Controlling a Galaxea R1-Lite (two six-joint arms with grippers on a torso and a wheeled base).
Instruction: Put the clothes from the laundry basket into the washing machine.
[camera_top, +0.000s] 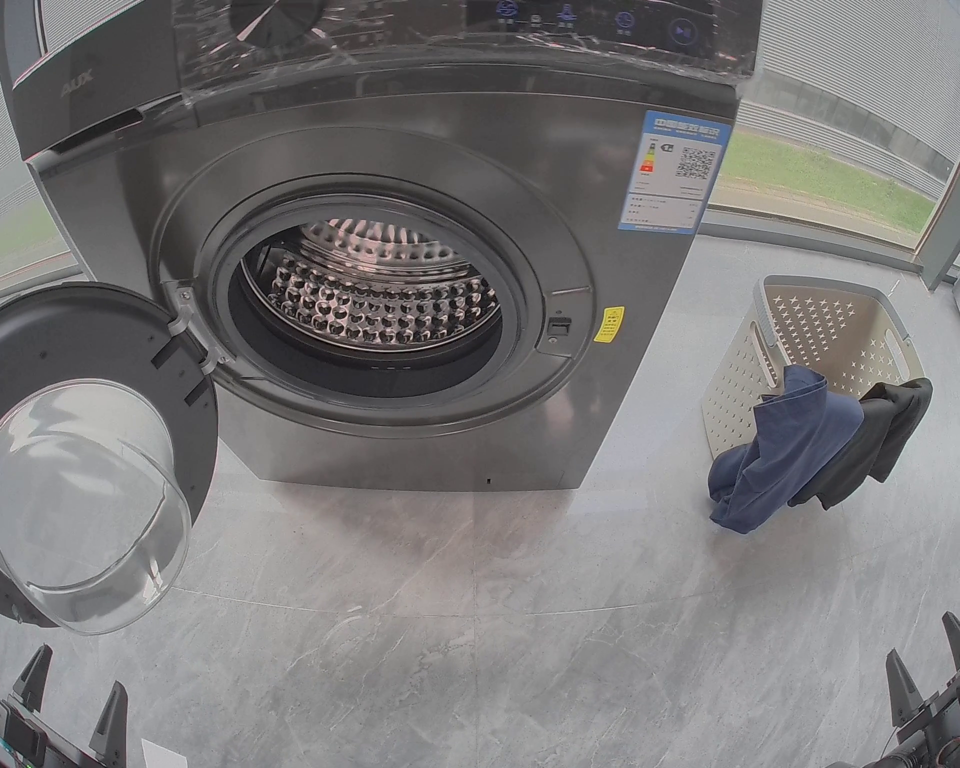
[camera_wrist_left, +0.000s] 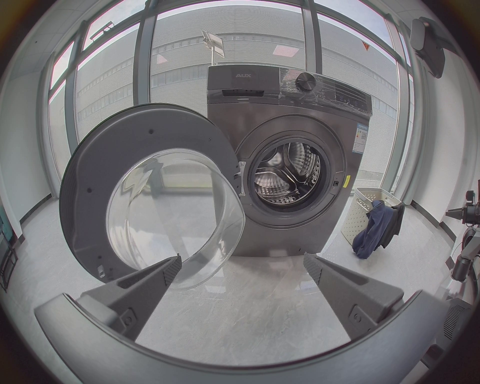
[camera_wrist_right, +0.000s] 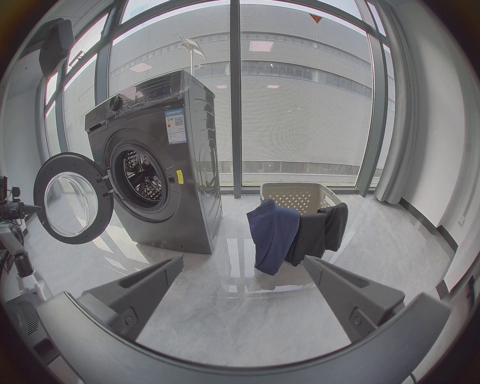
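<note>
The left gripper (camera_top: 78, 672) and right gripper (camera_top: 920, 640) are seen open and empty, the blue garment (camera_top: 780, 450) and black garment (camera_top: 885, 425) are draped over the laundry basket (camera_top: 830, 285) rim well ahead of the right gripper, and the washing machine door (camera_top: 100, 335) is swung open just ahead of the left, so both garments could be dragged out together or the basket tipped.

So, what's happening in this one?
Nothing is being handled yet. The washing machine has its door open and its drum looks empty. A blue garment and a dark garment hang over the rim of the laundry basket, right of the machine. The left gripper and right gripper are open, empty, well short of the basket.
</note>
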